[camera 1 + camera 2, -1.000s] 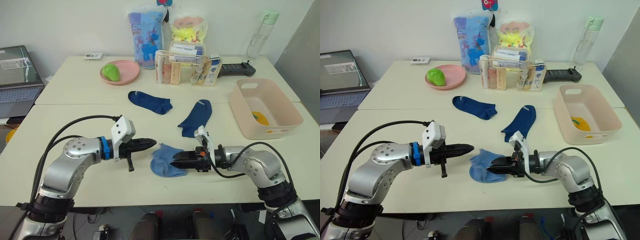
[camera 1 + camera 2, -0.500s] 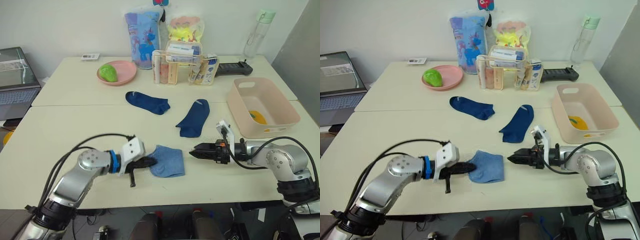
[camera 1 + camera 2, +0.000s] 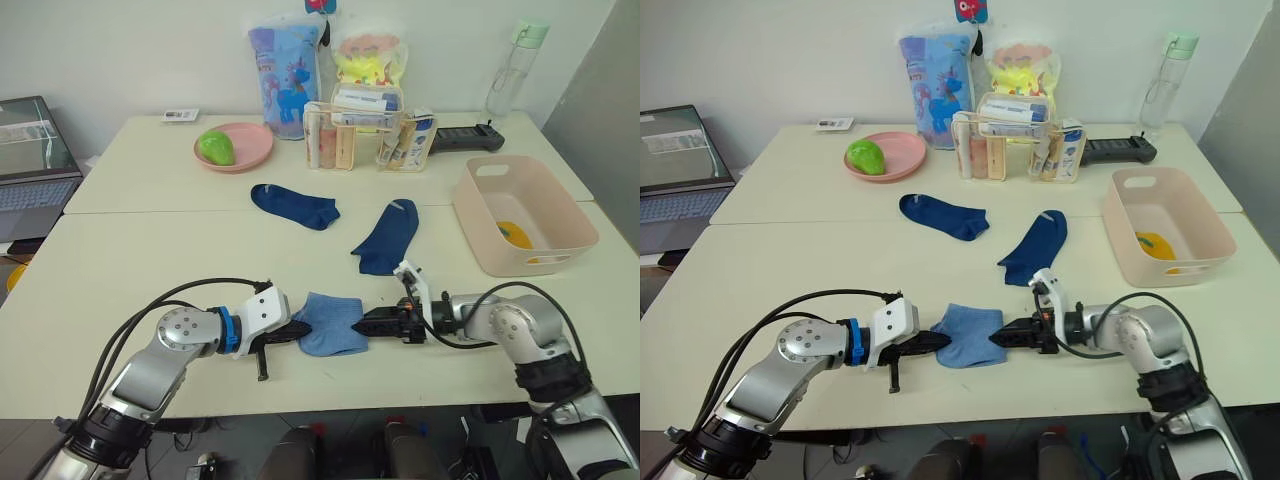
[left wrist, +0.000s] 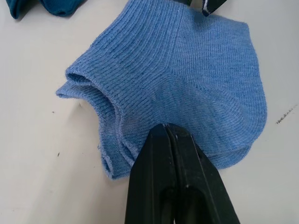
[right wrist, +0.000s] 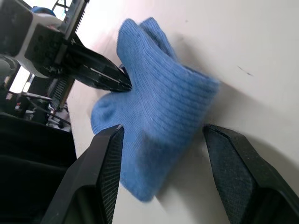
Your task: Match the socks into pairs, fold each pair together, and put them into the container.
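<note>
- Socks in light blue ribbed knit, folded together into one small bundle, lie on the cream table near its front edge, between the two grippers.
- Left gripper has its two black fingers pressed together with no gap, tips touching the bundle's left edge; the left wrist view shows the closed tips resting on the knit by the cuff openings, with no fabric visibly pinched between them.
- Right gripper points at the bundle's right edge; in the right wrist view its two fingers stand wide apart, with the blue bundle lying ahead in the gap between them and nothing clamped.
- Two dark navy ankle socks lie flat and unfolded farther back on the table: one left of centre, the other lying at a slant to its right, well apart from each other.
- Pale pink rectangular plastic tub with rounded corners sits at the right of the table, and a mustard-yellow item rests on its floor.
- Round pink plate holding a green object stands at the back left.
- Clear organiser of toiletries stands at the back centre, with a blue printed pouch and a yellow packet behind it.
- Clear bottle with a green cap stands at the back right.
- Laptop sits off the table's left side.
</note>
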